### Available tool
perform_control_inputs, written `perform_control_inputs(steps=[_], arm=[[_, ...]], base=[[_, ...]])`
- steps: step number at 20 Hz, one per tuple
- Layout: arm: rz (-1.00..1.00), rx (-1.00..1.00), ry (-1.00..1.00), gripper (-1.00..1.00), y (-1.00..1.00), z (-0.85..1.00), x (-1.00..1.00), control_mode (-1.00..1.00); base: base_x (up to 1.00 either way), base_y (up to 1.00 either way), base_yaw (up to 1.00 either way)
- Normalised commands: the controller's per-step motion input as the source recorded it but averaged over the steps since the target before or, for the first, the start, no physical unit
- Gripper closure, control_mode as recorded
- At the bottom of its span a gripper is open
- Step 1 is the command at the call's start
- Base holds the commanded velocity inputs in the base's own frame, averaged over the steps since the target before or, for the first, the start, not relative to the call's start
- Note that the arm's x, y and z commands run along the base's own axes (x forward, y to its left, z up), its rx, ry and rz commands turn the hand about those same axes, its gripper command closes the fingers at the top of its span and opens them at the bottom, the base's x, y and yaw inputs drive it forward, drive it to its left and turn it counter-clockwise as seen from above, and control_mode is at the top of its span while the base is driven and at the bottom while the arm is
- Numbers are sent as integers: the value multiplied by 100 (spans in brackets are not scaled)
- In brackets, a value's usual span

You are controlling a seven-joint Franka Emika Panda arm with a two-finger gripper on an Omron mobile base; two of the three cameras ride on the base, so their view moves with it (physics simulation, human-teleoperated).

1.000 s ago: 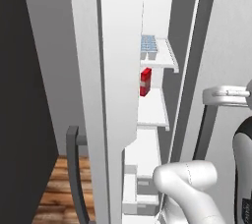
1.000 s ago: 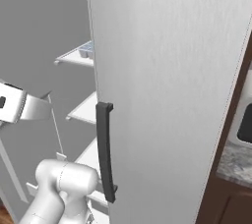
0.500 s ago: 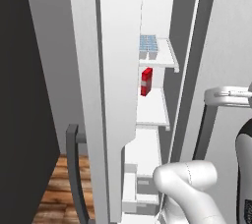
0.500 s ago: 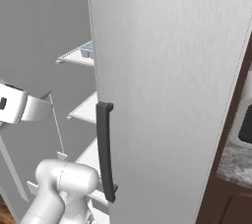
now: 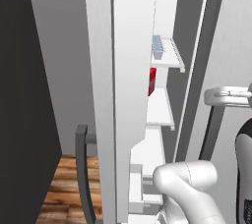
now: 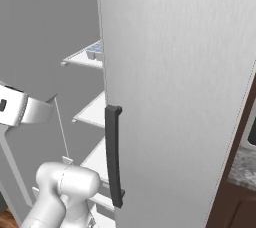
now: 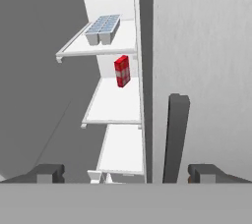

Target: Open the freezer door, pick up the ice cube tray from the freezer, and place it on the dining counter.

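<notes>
The freezer door (image 5: 101, 70) stands swung open, edge-on to the left base view, its dark bar handle (image 5: 82, 169) low on the outer side. Inside the freezer (image 5: 162, 110) the ice cube tray (image 5: 157, 46) (image 6: 95, 50) (image 7: 103, 29) lies on the upper white shelf, white with pale blue cubes. My gripper (image 7: 128, 174) is open and empty. It hangs in front of the freezer opening, below and well short of the tray. The dining counter is out of view.
A red carton (image 7: 122, 70) (image 5: 152, 80) stands on the shelf under the tray. The plain fridge door (image 6: 175, 72) is closed, its dark handle (image 6: 114, 157) (image 7: 176, 139) close on the gripper's right. A dark wall (image 5: 24, 95) is left of the open door.
</notes>
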Motion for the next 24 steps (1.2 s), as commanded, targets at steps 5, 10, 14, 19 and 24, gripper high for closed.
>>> perform_control_inputs(steps=[5, 10, 14, 19, 24], arm=[[0, 0, 0, -100, 0, 0, 0, 100], [1, 0, 0, -100, 0, 0, 0, -100], [12, -10, -4, -100, 0, 32, 0, -100], [21, -18, -5, -100, 0, 51, 0, -100], [23, -28, -8, -100, 0, 28, -3, -100]], base=[[1, 10, 0], [0, 0, 0], [0, 0, 0], [0, 0, 0], [0, 0, 0]])
